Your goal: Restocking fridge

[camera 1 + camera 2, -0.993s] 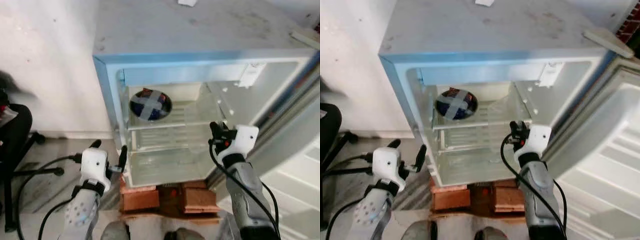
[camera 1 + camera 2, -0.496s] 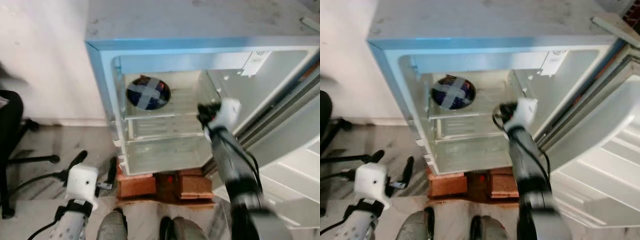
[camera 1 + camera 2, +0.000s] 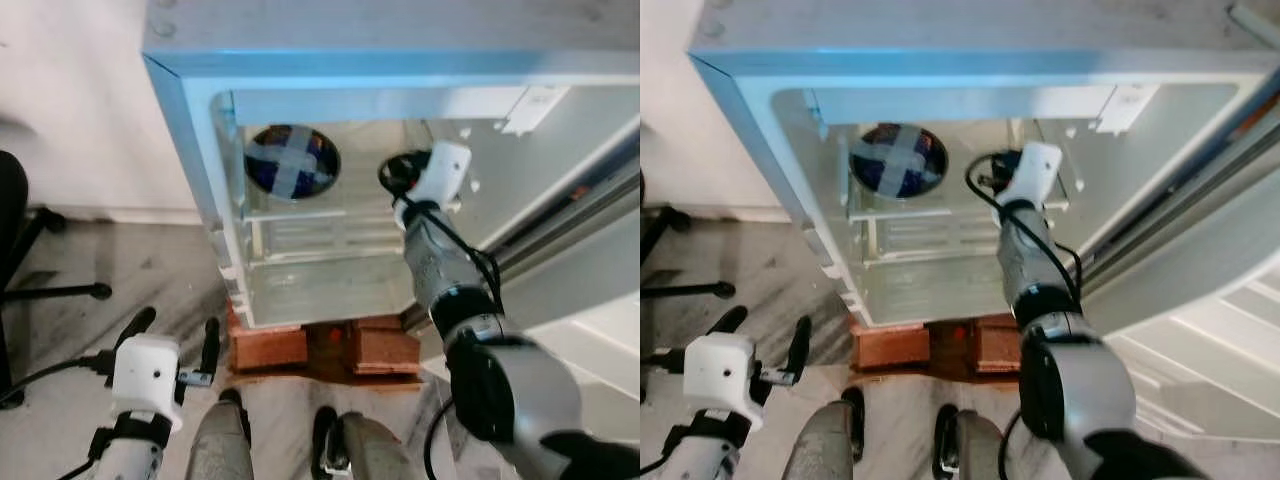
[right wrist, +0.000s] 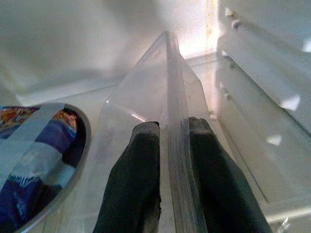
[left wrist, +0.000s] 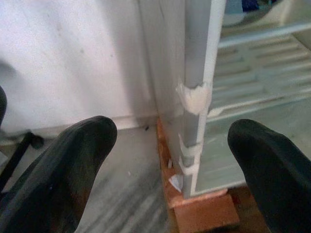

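The small fridge (image 3: 190,120) stands open in the upper half of the frame, propped on red bricks (image 3: 270,348), its door (image 3: 1200,290) swung off to the right. The right gripper (image 4: 167,145) reaches into the upper compartment, right of centre, and its two black fingers (image 4: 141,179) are pinched together on the rim of a clear plastic container (image 4: 160,97). In the right wrist view that container stands on edge on the upper shelf (image 3: 300,212), its thin rim caught between the fingers and its long axis running straight away from the gripper toward the back wall of the fridge. Just beside it, toward the left of the shelf, sits a round bowl (image 3: 292,161) with a blue patterned cover crossed by grey tape, tilted so its face looks outward.

The left gripper (image 3: 172,335) hangs low at the lower left of the frame, over the grey floor (image 3: 100,260), with its fingers (image 5: 68,170) spread wide apart, holding nothing, near the fridge's chipped front corner
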Controlling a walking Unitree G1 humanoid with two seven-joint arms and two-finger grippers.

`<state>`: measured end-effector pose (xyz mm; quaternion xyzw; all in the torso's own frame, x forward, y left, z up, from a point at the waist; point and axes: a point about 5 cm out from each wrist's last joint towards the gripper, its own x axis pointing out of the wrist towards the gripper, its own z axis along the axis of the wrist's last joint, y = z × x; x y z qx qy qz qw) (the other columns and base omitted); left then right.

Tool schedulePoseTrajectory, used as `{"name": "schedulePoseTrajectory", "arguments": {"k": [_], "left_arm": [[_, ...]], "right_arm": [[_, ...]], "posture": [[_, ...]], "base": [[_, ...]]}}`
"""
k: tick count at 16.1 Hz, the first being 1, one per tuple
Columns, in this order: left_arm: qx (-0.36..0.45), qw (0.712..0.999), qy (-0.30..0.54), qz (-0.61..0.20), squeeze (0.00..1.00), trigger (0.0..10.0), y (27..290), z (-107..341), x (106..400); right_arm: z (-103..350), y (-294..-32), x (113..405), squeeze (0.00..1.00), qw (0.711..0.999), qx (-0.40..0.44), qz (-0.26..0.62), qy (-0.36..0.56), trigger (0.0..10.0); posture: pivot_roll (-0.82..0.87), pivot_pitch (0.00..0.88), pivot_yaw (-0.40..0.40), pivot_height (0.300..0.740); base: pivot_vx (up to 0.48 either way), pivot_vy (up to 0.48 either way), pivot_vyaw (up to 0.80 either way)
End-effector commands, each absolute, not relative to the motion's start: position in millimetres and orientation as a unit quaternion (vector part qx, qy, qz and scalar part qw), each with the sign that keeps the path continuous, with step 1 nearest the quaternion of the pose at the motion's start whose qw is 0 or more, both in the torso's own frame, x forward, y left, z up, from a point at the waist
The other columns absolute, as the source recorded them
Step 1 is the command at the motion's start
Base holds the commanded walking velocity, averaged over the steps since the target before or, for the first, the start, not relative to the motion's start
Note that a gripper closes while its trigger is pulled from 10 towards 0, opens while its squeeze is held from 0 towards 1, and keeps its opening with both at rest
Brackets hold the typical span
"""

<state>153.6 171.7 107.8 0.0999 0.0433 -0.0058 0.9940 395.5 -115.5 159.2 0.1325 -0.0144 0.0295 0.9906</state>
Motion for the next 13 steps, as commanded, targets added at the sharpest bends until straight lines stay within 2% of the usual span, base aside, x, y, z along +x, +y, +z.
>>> {"name": "schedulePoseTrajectory", "arguments": {"k": [1,3,6,12,13], "left_arm": [[0.1,0.994,0.053,-0.003,0.0,10.0,171.9,108.1,150.0],[0.098,0.994,0.057,0.001,0.0,10.0,171.4,108.9,151.0],[0.094,0.994,0.061,0.0,0.0,10.0,170.6,108.2,151.6],[0.092,0.994,0.053,-0.003,0.0,10.0,169.0,109.7,161.8],[0.092,0.994,0.054,-0.003,0.0,10.0,168.9,109.6,162.0]], "right_arm": [[134.9,-114.3,389.2,1.0,0.99,0.132,0.026,0.036,10.0],[144.1,-104.2,392.5,1.0,0.994,0.101,0.045,0.022,10.0],[150.7,-102.4,394.2,1.0,0.997,0.066,0.049,0.004,10.0],[174.4,-117.7,398.1,1.0,0.994,-0.062,0.021,-0.082,10.0],[175.8,-118.3,398.3,1.0,0.994,-0.062,0.02,-0.086,10.0]], "posture": [[0.4,0.354,-0.116,0.74],[0.4,0.354,-0.116,0.74],[0.39,0.349,-0.112,0.74],[0.37,0.329,-0.114,0.74],[0.37,0.329,-0.114,0.74]], "base": [[0.0,0.0,0.0],[0.0,0.0,0.0],[0.0,0.0,0.0],[0.0,0.0,0.0],[0.0,0.0,0.0]]}}
